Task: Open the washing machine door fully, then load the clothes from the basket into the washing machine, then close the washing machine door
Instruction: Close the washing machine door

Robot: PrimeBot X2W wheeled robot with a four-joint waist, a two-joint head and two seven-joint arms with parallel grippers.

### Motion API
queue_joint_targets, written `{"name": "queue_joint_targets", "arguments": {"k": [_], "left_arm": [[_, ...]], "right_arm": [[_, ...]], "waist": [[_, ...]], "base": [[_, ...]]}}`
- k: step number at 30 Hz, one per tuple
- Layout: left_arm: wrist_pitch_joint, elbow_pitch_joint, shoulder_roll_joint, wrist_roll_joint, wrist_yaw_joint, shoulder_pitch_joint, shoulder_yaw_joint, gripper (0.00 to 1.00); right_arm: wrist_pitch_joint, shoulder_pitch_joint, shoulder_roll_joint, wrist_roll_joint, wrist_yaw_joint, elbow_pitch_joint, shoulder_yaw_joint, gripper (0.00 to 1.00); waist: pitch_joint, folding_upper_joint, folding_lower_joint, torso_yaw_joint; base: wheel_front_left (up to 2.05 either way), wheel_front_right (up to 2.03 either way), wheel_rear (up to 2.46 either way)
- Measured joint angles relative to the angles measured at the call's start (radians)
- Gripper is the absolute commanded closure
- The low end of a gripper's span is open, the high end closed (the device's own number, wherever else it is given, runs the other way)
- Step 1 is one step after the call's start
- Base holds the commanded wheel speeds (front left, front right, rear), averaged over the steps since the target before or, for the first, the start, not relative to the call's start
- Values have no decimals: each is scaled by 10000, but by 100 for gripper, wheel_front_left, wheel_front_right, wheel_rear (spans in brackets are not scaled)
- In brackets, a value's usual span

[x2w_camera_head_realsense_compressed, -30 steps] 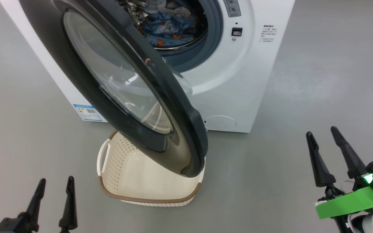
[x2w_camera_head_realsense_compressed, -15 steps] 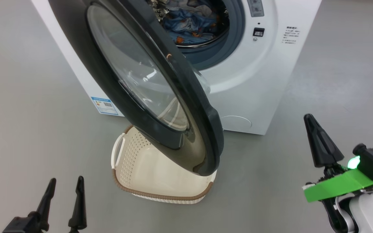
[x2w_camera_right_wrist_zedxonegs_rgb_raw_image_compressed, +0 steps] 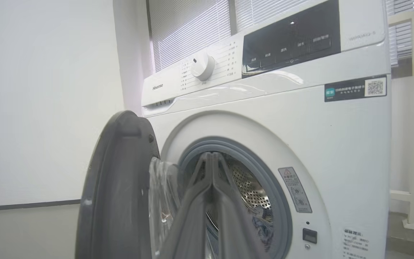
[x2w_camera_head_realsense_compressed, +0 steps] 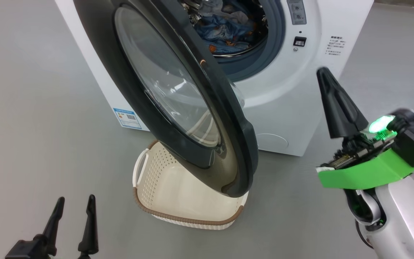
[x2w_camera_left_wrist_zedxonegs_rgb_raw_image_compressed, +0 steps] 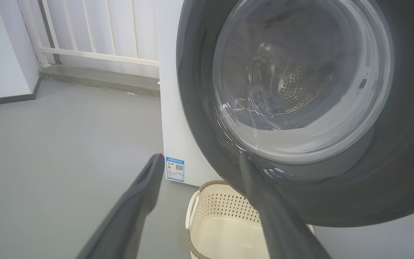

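Washing machine door (x2w_camera_head_realsense_compressed: 178, 108) centre frame, swung out, overhanging basket (x2w_camera_head_realsense_compressed: 156, 172) at lower centre. Visible basket floor bare, so loading judged done. Clothes (x2w_camera_head_realsense_compressed: 225, 32) upper centre, inside drum of washing machine (x2w_camera_head_realsense_compressed: 282, 90). Right gripper (x2w_camera_head_realsense_compressed: 323, 72) at right, fingers pressed together, held high beside door edge, likely for pushing it shut. Left gripper (x2w_camera_head_realsense_compressed: 77, 198) lower left, fingers apart, idle, clear of door swing.

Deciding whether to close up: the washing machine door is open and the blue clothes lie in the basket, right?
No. The washing machine door stands open, but the head view shows the blue clothes inside the drum; the basket is empty.
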Motion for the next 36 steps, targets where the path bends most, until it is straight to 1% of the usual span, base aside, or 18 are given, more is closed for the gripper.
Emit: {"name": "queue_joint_targets", "arguments": {"k": [1, 3, 7, 11, 15, 19, 22, 27, 36], "left_arm": [[0, 0, 0, 0, 0, 0, 0, 0], [0, -8, -8, 0, 0, 1, -2, 0], [0, -23, -33, 0, 0, 3, -17, 0], [0, -35, -38, 0, 0, 6, -23, 0], [0, -59, -59, 0, 0, 12, -21, 0], [0, -79, -92, 2, 0, 35, -17, 0], [0, -144, -180, 58, 0, 44, -15, 0], [0, -178, -240, 84, 0, 47, -17, 0], [0, -242, -270, 86, 0, 51, -61, 0]], "right_arm": [[0, 0, 0, 0, 0, 0, 0, 100], [-27, -204, 12, -2, 0, -403, 284, 100], [-29, -419, 48, -13, 0, -1114, 1091, 100], [-29, -416, 75, -12, 0, -1471, 2236, 100], [-29, -385, 123, 35, 2, -1505, 3358, 100], [-29, -220, 125, 125, 2, -1141, 4142, 100], [-27, 201, 138, 341, 2, -719, 4424, 100], [-27, 498, 130, 698, 2, 98, 4679, 100], [-25, 643, 171, 853, 2, 1620, 5078, 100]], "waist": [[0, 0, 0, 0], [-32, 0, 0, 31], [-102, 0, 0, 98], [-175, 0, 0, 160], [-254, 0, 0, 208], [-339, 0, 0, 225], [-396, 0, 0, 254], [-426, 0, 0, 306], [-436, 0, 0, 419]], "base": [[0, 0, 0], [0, 0, 0], [0, 0, 0], [0, 0, 0], [0, 0, 0], [0, 0, 0], [0, 0, 0], [0, 0, 0], [0, 0, 0]]}}
